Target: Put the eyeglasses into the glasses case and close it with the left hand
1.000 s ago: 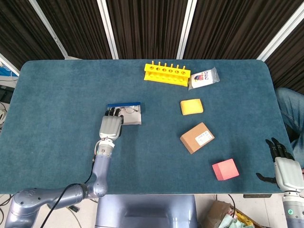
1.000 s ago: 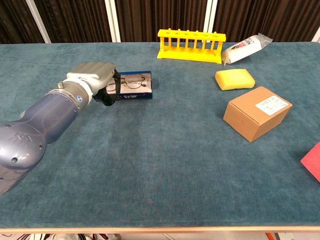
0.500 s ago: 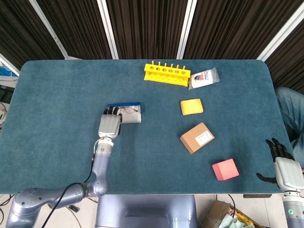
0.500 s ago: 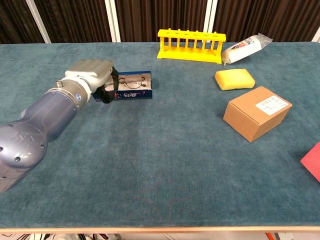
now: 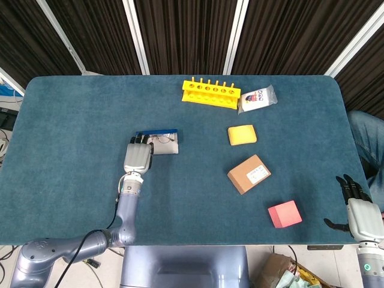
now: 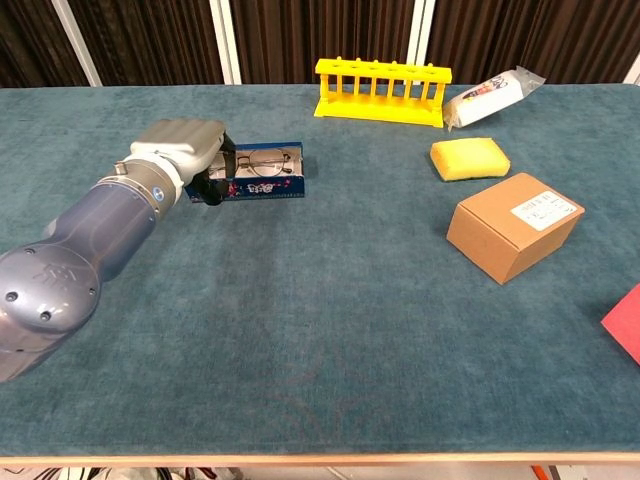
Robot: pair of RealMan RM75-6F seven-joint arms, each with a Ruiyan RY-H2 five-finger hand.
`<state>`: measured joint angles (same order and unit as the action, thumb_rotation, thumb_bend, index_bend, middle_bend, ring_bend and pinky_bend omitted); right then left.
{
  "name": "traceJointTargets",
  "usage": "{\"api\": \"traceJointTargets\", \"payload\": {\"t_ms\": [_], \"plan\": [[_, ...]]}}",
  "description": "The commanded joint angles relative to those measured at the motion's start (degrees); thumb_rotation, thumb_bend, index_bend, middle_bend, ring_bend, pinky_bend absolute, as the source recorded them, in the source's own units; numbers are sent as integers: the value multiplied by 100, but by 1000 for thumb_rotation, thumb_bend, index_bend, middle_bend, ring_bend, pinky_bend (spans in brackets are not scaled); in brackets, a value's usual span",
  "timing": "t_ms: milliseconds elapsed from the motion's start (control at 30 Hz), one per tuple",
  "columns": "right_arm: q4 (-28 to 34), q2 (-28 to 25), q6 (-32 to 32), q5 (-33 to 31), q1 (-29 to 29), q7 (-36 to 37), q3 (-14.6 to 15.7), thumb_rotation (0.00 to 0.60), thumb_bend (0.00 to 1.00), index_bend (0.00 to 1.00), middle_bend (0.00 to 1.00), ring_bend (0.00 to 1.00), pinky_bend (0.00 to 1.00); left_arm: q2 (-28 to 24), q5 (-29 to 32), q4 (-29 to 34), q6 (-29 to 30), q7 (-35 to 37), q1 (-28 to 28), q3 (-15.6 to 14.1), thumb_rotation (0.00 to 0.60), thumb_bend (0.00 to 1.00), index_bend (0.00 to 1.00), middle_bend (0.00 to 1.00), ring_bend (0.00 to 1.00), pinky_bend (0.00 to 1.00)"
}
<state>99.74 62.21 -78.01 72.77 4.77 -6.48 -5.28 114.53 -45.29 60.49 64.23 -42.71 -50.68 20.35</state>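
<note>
- My left hand (image 6: 180, 150) sits at the left end of the glasses case (image 6: 262, 175). Fingers curl down over that end; whether they pinch the case wall or only rest against it, I can't tell.
- Eyeglasses (image 6: 264, 160) already lie inside the open case, thin wire frame, lenses up. The case is mid-left on the surface (image 5: 78, 120).
- Low side wall shows as a blue strip along the far edge. Closing is not done yet.
- My right hand (image 5: 360, 210) is well apart at the near right corner, fingers spread, holding nothing.
- Risk: the case looks light and rigid, and the teal surface looks like short-pile felt. A sideways push could slide or spin it instead of folding the lid.
- Risk: a temple arm sticking up would jam the lid or get bent. The frame looks thin and easy to deform.
- Risk: my fingers could be trapped under the lid if they stay over the left end.
- Case: shallow rectangular box, pale lining, printed dark-blue sides.
</note>
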Motion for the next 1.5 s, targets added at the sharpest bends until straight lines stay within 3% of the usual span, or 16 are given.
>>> {"api": "traceJointTargets", "payload": {"t_ms": [33,433,1033,1500], "plan": [[-3,3,3,-4,-1,4,1,600,178,73,37,100,227,14,-16,-23,-15,25,4,1,600,472,505,191,81,184],[19,-15,29,-25,6,-4,7,600,178,73,37,100,227,32,-87,-82,-14,66,12,29,600,472,464,196,81,183],[79,-59,109,-91,25,51,3,600,177,73,40,100,227,-111,-87,183,35,70,121,57,600,530,560,257,81,182],[128,-94,133,-94,30,115,5,600,178,73,40,100,227,-1024,44,1516,180,-211,605,-252,600,529,557,247,81,175]]}}
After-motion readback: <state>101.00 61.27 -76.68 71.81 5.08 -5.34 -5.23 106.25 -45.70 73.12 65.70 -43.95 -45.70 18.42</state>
